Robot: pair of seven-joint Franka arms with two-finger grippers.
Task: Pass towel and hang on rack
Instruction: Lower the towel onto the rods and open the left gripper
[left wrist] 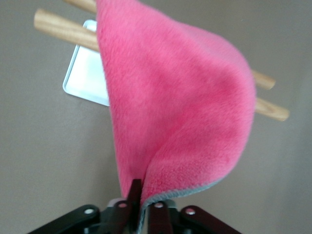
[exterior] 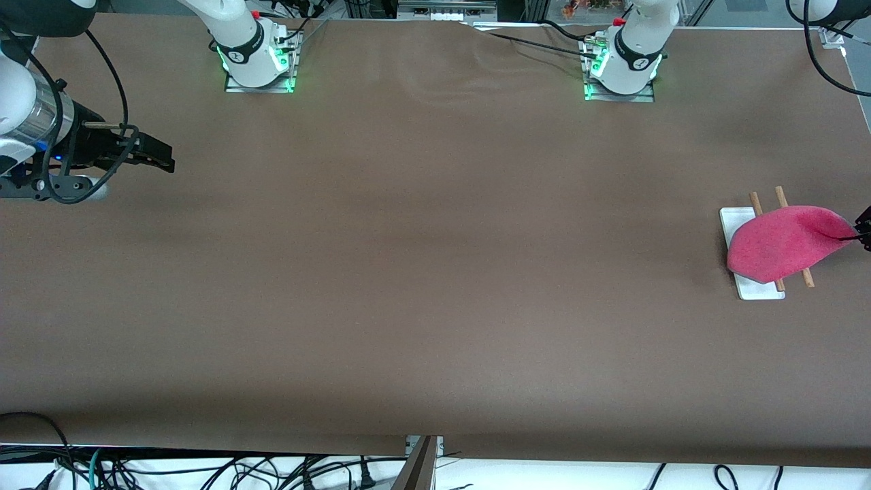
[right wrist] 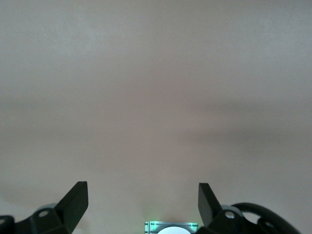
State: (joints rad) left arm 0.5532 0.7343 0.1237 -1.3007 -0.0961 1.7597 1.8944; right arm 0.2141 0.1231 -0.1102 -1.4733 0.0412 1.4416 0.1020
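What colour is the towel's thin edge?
Pale grey along the pink towel edge; left wrist view shows it best.

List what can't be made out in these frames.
- Left gripper: cut off by the front view's edge.
- Rack: its rods' middles are covered by the towel in both views showing it.
- Towel's other face: only a grey edge shows in the left wrist view.
- Right gripper: empty, waiting.

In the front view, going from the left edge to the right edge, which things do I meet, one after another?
Right tool → right arm's base → left arm's base → rack → towel → left tool.
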